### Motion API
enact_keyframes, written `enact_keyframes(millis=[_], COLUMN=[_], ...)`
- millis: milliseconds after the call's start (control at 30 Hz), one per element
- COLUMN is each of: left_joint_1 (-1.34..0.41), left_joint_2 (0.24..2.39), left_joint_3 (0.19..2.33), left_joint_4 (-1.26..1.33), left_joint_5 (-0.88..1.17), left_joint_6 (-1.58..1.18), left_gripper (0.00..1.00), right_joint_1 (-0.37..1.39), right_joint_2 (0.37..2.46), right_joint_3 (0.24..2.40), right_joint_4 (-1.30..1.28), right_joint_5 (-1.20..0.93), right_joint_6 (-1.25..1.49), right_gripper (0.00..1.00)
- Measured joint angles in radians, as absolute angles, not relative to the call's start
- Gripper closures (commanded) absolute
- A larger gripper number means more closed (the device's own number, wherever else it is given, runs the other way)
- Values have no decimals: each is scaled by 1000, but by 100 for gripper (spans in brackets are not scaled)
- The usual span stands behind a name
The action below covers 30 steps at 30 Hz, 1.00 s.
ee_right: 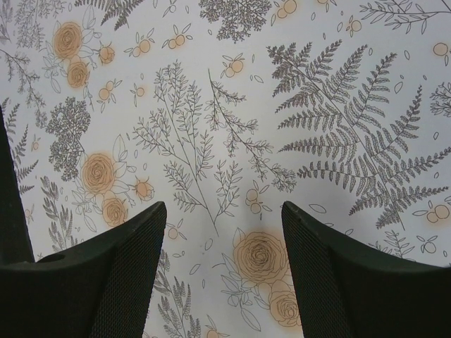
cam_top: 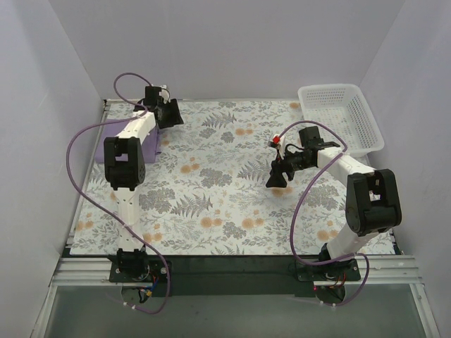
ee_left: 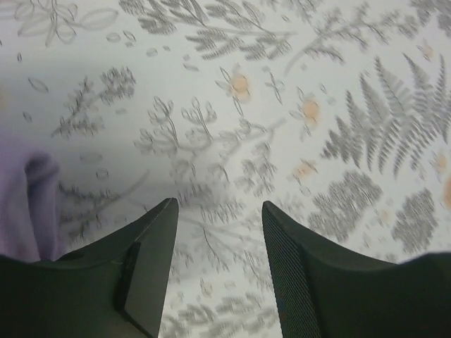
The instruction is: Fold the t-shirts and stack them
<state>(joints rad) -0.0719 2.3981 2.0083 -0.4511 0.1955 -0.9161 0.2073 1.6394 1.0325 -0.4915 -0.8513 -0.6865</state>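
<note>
**Top view:** the folded lavender t-shirt (cam_top: 153, 146) lies at the far-left edge of the worktop (cam_top: 211, 204), partly under the left arm (cam_top: 127, 158).
**Left wrist view:** the left fingers (ee_left: 148, 267) are spread and empty above the worktop, with the t-shirt's edge alongside.
**Right wrist view:** the right fingers (ee_right: 127, 274) are spread and empty above the worktop's right half.

There is one lavender t-shirt (cam_top: 153, 148), one white lattice basket (cam_top: 338, 120), one floral table cover (cam_top: 211, 204), and two black-and-white robot arms (cam_top: 127, 165) (cam_top: 356, 183).
</note>
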Motion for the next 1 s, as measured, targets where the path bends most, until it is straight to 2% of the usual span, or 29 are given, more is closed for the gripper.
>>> enact_keyframes(millis=[167, 333, 533, 700, 833, 1000], left_joint_1=[-75, -73, -67, -67, -67, -67], left_joint_2=[2168, 2070, 2180, 2313, 2385, 2411], left_joint_3=[1810, 1781, 1835, 1894, 1917, 1946], left_joint_4=[-409, -333, -336, -355, -369, -371], left_joint_5=[158, 5, -132, -213, -221, -185], left_joint_6=[-908, -910, -913, -905, -895, -893], left_gripper=[54, 56, 64, 66, 68, 66], right_joint_1=[204, 203, 203, 203, 203, 203], right_joint_2=[1639, 1639, 1640, 1645, 1646, 1659], right_joint_3=[1032, 1032, 1033, 1032, 1033, 1033], right_joint_4=[-497, -499, -499, -500, -500, -500], right_joint_5=[-851, -851, -851, -850, -850, -850], right_joint_6=[-688, -689, -689, -689, -692, -694], right_gripper=[27, 27, 27, 27, 27, 27])
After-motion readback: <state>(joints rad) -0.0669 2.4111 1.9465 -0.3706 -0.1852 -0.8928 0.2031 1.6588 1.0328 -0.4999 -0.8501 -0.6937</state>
